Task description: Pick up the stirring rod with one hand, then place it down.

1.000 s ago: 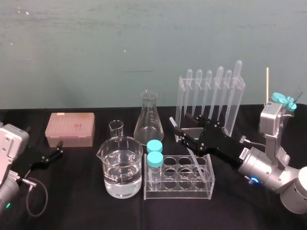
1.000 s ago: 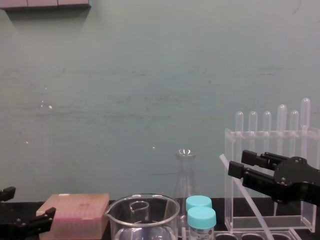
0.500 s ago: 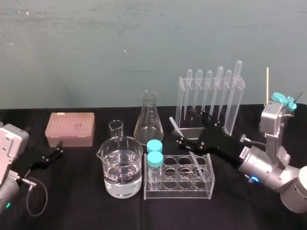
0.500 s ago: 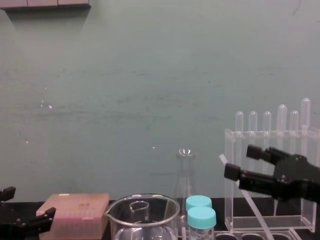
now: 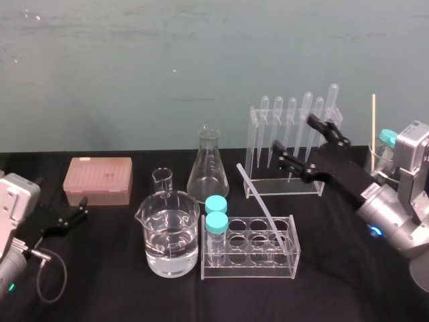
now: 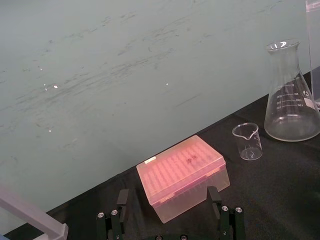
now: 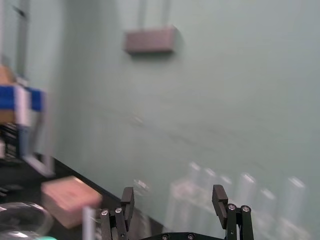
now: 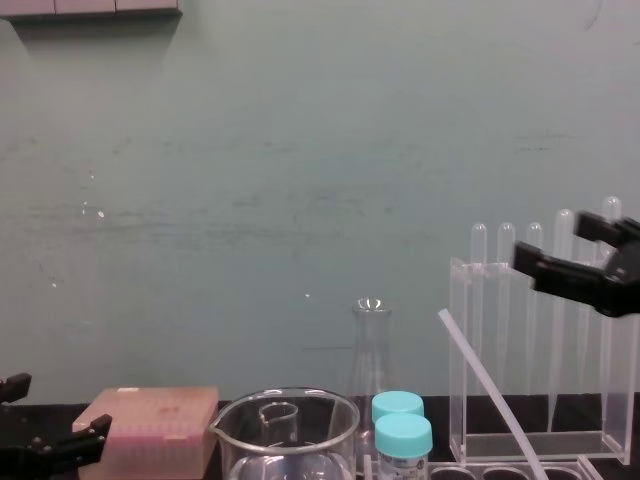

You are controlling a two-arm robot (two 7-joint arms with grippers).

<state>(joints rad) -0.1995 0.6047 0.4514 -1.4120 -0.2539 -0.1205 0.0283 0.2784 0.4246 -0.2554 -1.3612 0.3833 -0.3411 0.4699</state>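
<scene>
The stirring rod (image 5: 259, 199) is a thin translucent-white stick that leans with its lower end in a back cell of the clear tube rack (image 5: 250, 263) and its upper end pointing back-left. From the chest it shows as the same slanted rod (image 8: 486, 388). My right gripper (image 5: 295, 134) hangs open above and to the right of the rod, in front of the pipette stand, touching nothing. It also appears at the right of the chest view (image 8: 550, 242), and its wrist view shows the gripper (image 7: 173, 197) with nothing between the fingers. My left gripper (image 5: 74, 213) is parked open at the far left.
A water-filled beaker (image 5: 171, 235), a small beaker (image 5: 162, 180) and an Erlenmeyer flask (image 5: 208, 168) stand left of the rack. Two blue-capped vials (image 5: 216, 218) sit in the rack's left cells. A pink tip box (image 5: 98, 180) lies at back left. The pipette stand (image 5: 288, 154) stands behind the rack.
My right gripper has opened off the rod and drawn back up and to the right. The rod stays leaning in the tube rack. The left arm has not moved.
</scene>
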